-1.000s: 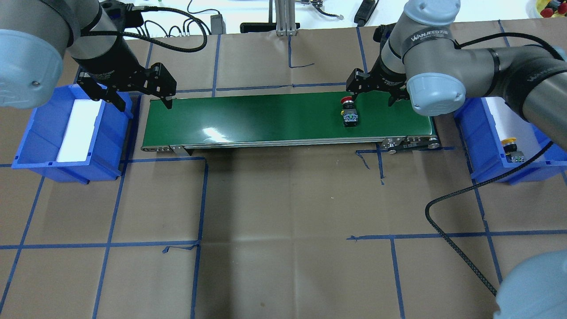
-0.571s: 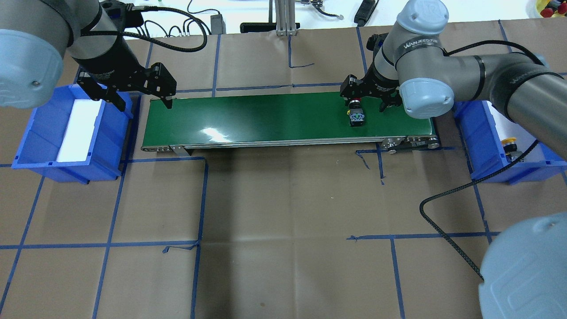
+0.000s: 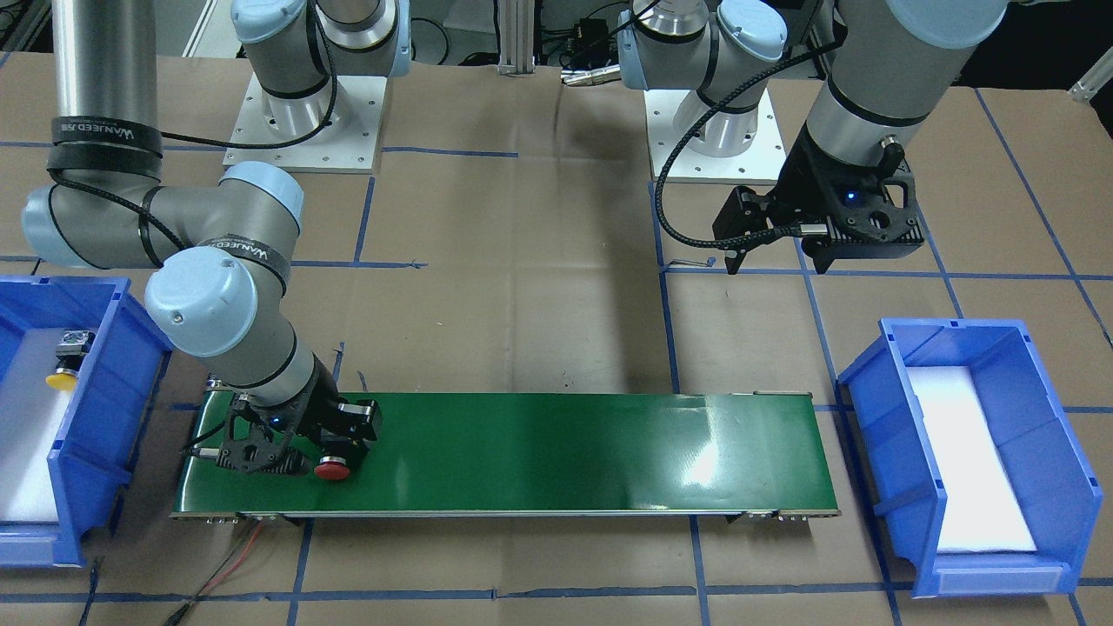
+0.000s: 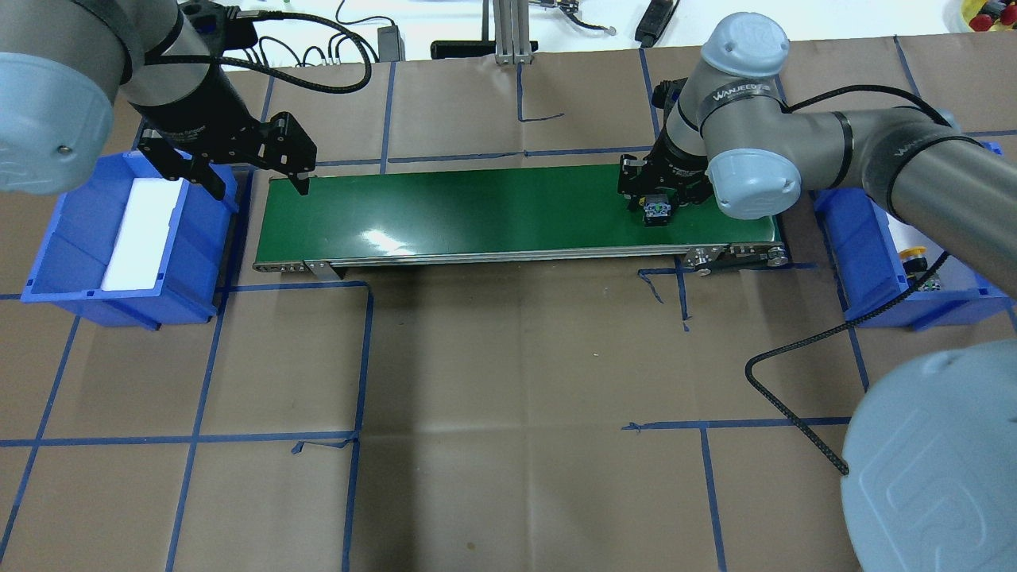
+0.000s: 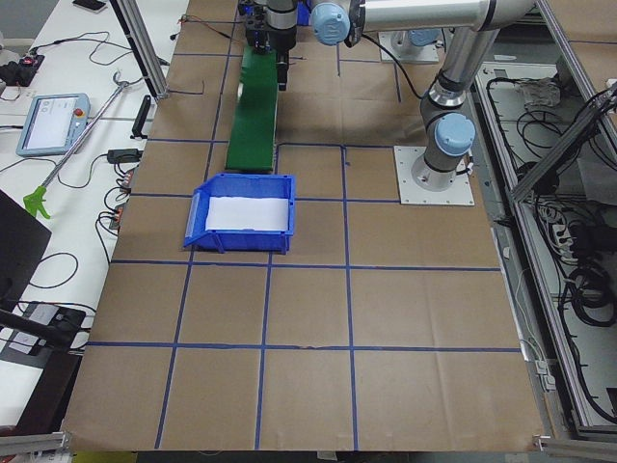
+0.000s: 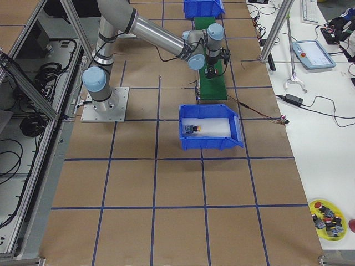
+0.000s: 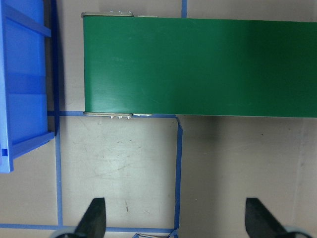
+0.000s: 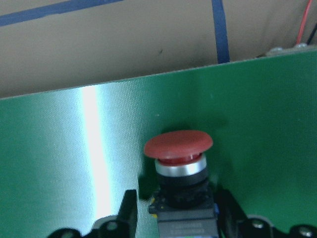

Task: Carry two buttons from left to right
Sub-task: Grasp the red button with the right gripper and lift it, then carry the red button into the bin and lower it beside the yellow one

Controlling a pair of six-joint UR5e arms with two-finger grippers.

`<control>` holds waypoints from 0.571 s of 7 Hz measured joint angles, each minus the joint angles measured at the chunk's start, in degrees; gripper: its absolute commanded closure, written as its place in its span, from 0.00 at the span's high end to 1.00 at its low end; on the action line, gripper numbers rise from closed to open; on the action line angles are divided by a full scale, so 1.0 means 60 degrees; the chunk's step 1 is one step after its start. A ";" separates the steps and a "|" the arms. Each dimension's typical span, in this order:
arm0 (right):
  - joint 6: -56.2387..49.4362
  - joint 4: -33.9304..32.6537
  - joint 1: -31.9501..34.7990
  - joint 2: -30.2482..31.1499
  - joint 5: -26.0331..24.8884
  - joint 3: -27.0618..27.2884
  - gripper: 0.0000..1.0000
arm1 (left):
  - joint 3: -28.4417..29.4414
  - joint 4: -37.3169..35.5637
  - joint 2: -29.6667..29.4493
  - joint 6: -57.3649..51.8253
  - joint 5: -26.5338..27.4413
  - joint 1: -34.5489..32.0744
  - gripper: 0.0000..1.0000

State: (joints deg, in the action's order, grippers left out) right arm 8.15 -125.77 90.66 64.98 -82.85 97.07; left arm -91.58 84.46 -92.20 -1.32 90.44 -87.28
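At right end of belt: red button, between closing jaws of right claw; can't tell if gripped. In right bin: yellow button. Near left bin: left claw, wide open, empty.

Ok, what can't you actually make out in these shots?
Whether the right gripper is clamped on the red button: the right wrist view's bottom edge cuts off its fingers.
The red button's cap: in the overhead view, hidden under that gripper.
The yellow button: in the overhead view, partly covered by the right arm's cable.
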 measured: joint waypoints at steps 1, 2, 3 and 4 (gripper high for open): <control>-0.0247 0.0065 -0.0052 0.0056 -0.0332 -0.0053 0.05 | 0.0000 0.0000 0.0000 0.0000 0.0000 0.0000 1.00; -0.0556 0.0377 -0.0176 0.0217 -0.0939 -0.0238 0.05 | 0.0000 0.0000 0.0000 0.0000 0.0000 0.0000 1.00; -0.0856 0.1235 -0.0384 0.0581 -0.1331 -0.0644 0.04 | 0.0000 0.0000 0.0000 0.0000 0.0000 0.0000 1.00; -0.1207 0.2375 -0.0739 0.0965 -0.1481 -0.1273 0.04 | 0.0000 0.0000 0.0001 0.0000 0.0000 0.0000 1.00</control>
State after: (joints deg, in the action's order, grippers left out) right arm 0.91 -111.52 86.23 70.77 -91.74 89.43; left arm -91.58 84.46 -92.19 -1.32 90.44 -87.28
